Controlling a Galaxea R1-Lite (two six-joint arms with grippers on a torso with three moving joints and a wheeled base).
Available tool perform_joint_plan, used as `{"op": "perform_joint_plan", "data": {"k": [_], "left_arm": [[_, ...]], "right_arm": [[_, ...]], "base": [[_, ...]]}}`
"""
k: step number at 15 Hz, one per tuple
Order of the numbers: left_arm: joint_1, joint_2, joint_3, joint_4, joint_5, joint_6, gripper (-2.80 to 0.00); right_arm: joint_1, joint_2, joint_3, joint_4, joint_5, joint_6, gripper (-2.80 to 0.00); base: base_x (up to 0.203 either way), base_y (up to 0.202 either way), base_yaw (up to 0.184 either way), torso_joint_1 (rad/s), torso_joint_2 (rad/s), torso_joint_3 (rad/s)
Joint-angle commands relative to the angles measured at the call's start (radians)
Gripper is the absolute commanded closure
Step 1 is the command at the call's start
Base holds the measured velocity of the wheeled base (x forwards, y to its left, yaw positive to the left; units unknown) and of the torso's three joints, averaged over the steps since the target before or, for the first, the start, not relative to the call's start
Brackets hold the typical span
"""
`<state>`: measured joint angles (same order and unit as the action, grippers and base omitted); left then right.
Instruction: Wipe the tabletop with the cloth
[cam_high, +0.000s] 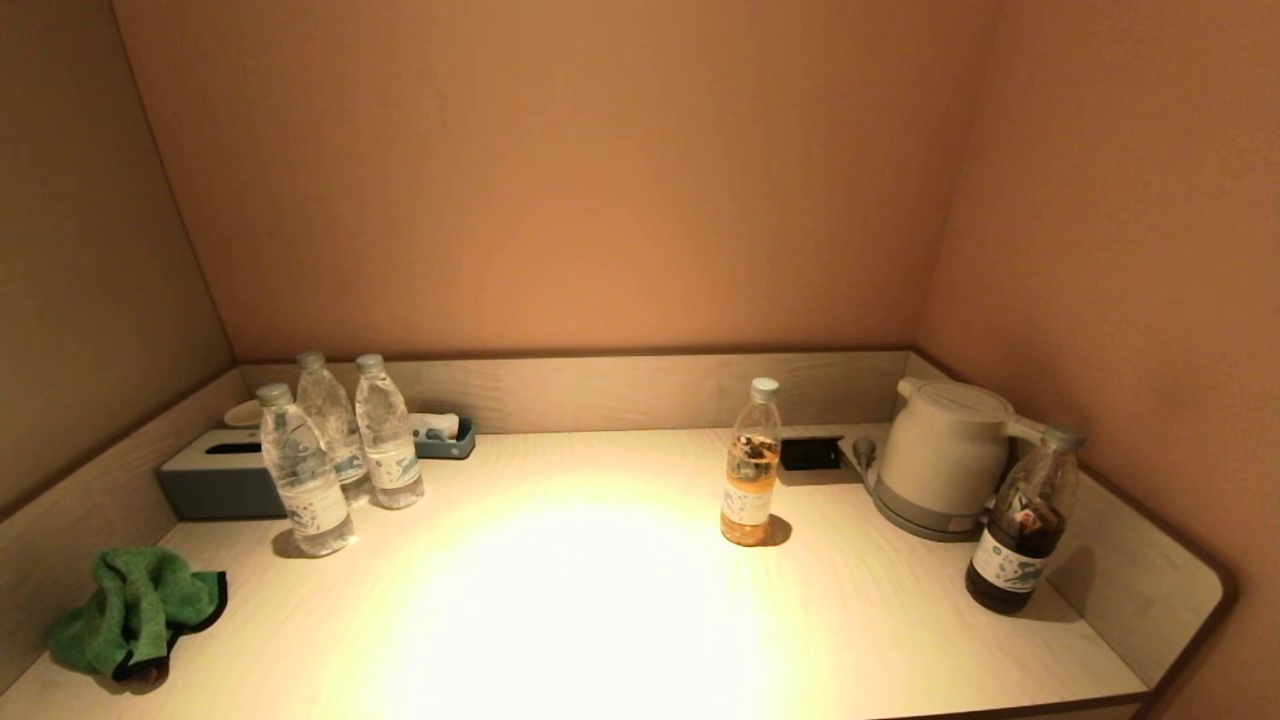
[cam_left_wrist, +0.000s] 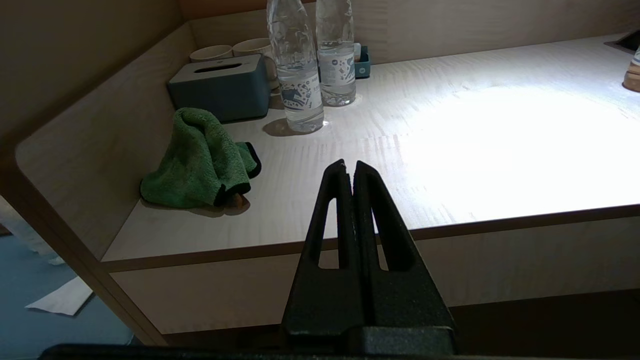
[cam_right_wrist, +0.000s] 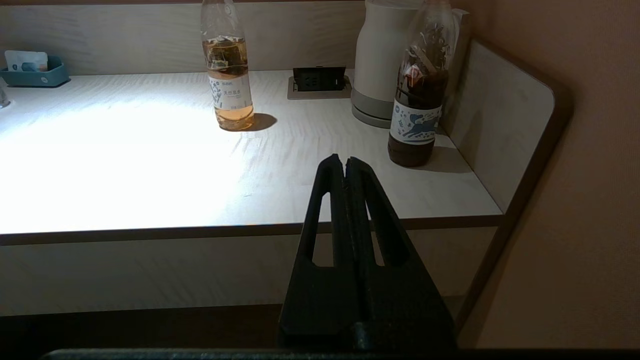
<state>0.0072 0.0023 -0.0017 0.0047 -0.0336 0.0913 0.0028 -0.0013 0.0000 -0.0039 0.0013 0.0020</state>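
A crumpled green cloth with black trim (cam_high: 132, 608) lies at the tabletop's front left corner, against the side wall; it also shows in the left wrist view (cam_left_wrist: 200, 160). The light wooden tabletop (cam_high: 600, 600) is brightly lit in the middle. My left gripper (cam_left_wrist: 349, 167) is shut and empty, held in front of the table's front edge, to the right of the cloth. My right gripper (cam_right_wrist: 345, 162) is shut and empty, in front of the front edge near the right end. Neither gripper shows in the head view.
Three clear water bottles (cam_high: 335, 450) and a grey tissue box (cam_high: 215, 475) stand back left. A tea bottle (cam_high: 750, 465) stands mid-right, a white kettle (cam_high: 945, 455) and a dark bottle (cam_high: 1020, 520) at the right. A small blue tray (cam_high: 445, 435) and a socket (cam_high: 810, 452) sit at the back.
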Motion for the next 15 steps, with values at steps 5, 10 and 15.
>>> {"op": "perform_joint_plan", "data": {"k": [5,10,15], "left_arm": [[-0.001,-0.001,0.0,0.0,0.0,0.001,0.0],[-0.001,-0.001,0.0,0.0,0.001,0.001,0.0],[-0.001,-0.001,0.0,0.0,0.001,0.001,0.0]], "right_arm": [[0.0,0.001,0.0,-0.001,0.0,0.0,0.0],[0.0,0.001,0.0,-0.001,0.0,0.0,0.0],[0.0,0.001,0.0,-0.001,0.0,0.0,0.0]], "base": [[0.0,0.0,0.0,0.0,0.0,0.0],[0.0,0.0,0.0,0.0,0.0,0.0],[0.0,0.0,0.0,0.0,0.0,0.0]]}}
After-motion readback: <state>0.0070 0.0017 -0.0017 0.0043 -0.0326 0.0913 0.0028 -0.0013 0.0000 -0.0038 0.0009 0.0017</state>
